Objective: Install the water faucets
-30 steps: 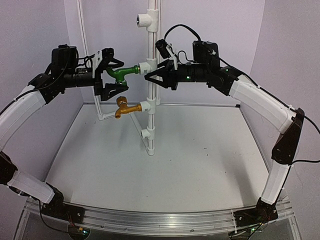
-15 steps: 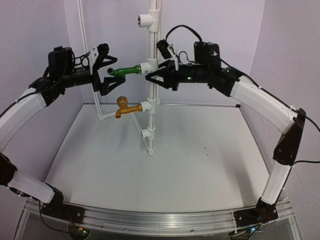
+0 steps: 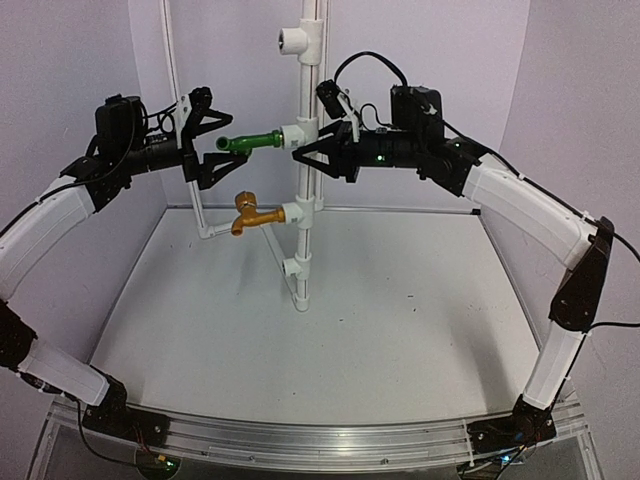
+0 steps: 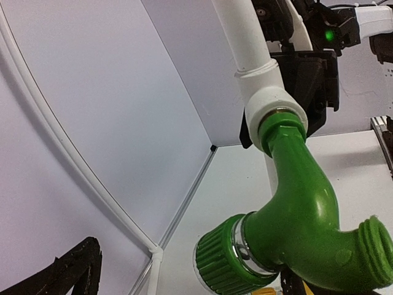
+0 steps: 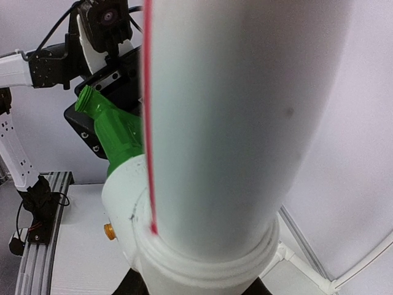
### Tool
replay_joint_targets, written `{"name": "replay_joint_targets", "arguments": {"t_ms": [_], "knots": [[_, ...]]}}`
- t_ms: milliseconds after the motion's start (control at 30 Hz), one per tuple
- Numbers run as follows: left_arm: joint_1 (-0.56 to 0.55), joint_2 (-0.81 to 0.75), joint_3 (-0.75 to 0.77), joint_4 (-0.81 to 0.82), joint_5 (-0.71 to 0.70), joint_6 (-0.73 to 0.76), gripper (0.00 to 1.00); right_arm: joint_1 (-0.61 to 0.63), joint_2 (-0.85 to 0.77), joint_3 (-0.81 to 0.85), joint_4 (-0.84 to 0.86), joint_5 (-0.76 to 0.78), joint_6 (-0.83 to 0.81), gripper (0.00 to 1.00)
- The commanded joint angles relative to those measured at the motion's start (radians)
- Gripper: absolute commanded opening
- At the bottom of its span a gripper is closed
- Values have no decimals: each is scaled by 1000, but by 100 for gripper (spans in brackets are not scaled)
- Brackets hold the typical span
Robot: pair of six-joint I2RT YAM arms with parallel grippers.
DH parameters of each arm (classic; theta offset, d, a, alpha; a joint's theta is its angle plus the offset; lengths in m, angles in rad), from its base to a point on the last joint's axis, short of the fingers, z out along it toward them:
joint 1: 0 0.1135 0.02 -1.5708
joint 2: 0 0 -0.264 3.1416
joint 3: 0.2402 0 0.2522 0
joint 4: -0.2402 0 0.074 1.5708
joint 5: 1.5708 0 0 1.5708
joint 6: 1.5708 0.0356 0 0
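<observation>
One second on, finds left gripper [image 3: 228, 145] drawn back toward upper left, fingers spread wide around handle end of green faucet [image 3: 255, 141] without gripping it, already open before. Reads as backing off after threading: green faucet left jutting from its fitting [image 3: 298, 134] on white pipe [image 3: 303, 240] at upper centre, brass faucet [image 3: 248, 214] seated just below. Notes right gripper [image 3: 300, 152] pinched on that pipe, unchanged.

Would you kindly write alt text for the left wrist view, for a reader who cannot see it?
A glossy green faucet fills the close-up, its neck seated in a white T-fitting on a white pipe.
</observation>
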Motion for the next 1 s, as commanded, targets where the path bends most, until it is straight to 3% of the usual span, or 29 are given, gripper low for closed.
{"name": "replay_joint_targets", "arguments": {"t_ms": [0, 167, 467, 967], "knots": [[32, 13, 32, 59, -12, 17, 100, -6, -66, -19, -44, -39, -42, 0], [32, 1, -39, 105, -5, 12, 100, -6, -66, -24, -44, -40, -41, 0], [36, 27, -36, 176, -80, -34, 100, -6, -35, 22, -46, -64, -35, 0], [61, 51, 88, 216, -47, -126, 99, -6, 15, 124, -57, -68, -12, 0]]}}
